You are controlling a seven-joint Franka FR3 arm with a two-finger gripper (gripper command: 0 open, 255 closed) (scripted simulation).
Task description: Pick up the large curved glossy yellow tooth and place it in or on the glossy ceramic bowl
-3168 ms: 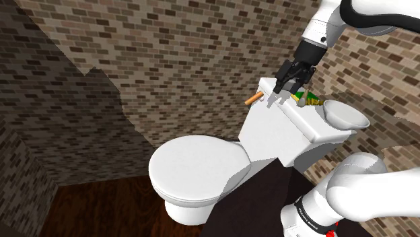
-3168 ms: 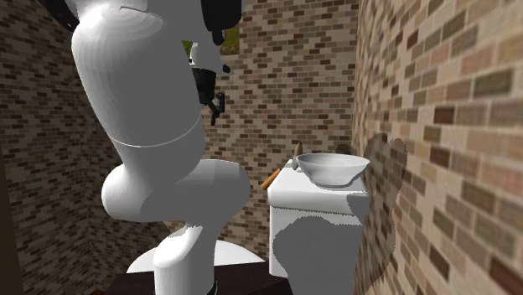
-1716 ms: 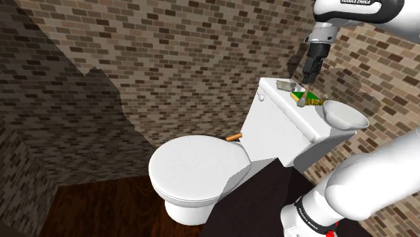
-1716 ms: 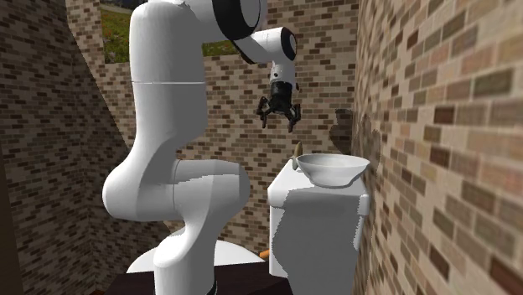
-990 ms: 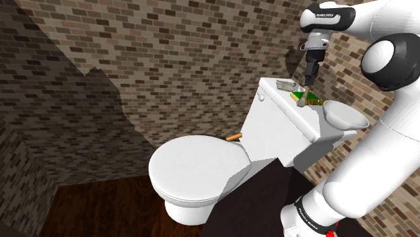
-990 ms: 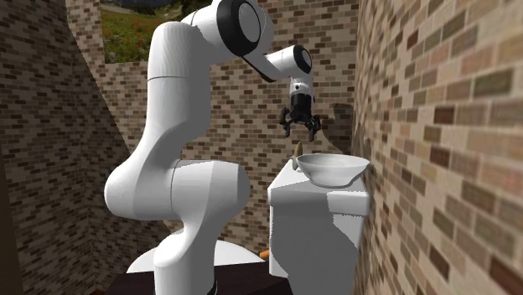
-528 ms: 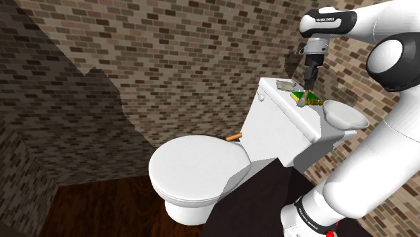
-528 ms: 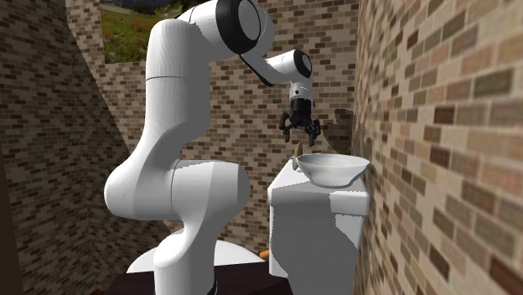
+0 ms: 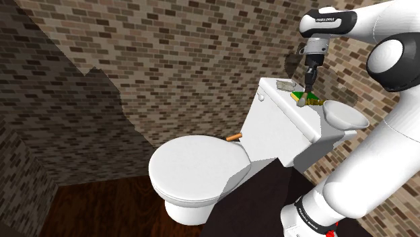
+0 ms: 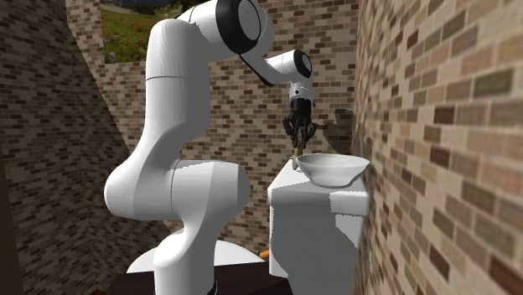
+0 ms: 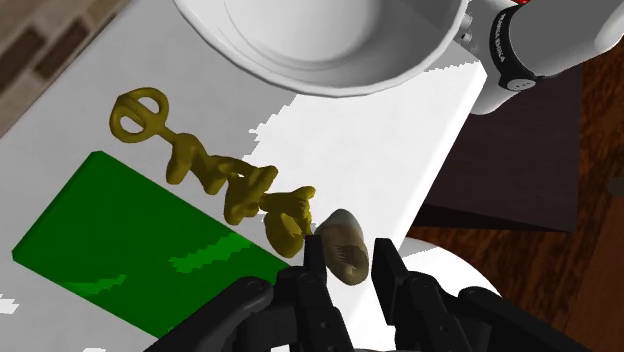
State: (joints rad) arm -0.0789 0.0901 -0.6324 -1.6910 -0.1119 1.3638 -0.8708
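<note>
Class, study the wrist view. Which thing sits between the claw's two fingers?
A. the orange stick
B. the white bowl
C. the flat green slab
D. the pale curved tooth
D: in the wrist view the claw has one black finger on each side of the pale tan tooth, clasping it, while the white bowl stands apart, beyond the fingertips.

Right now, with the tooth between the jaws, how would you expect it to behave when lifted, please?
The tooth looks smooth, rounded and tapered, so it may slip or twist between the jaws. It seems rigid and small, probably light. If nudged, its curved body could roll on the flat tank lid, perhaps bumping the olive ornament beside it.
</note>
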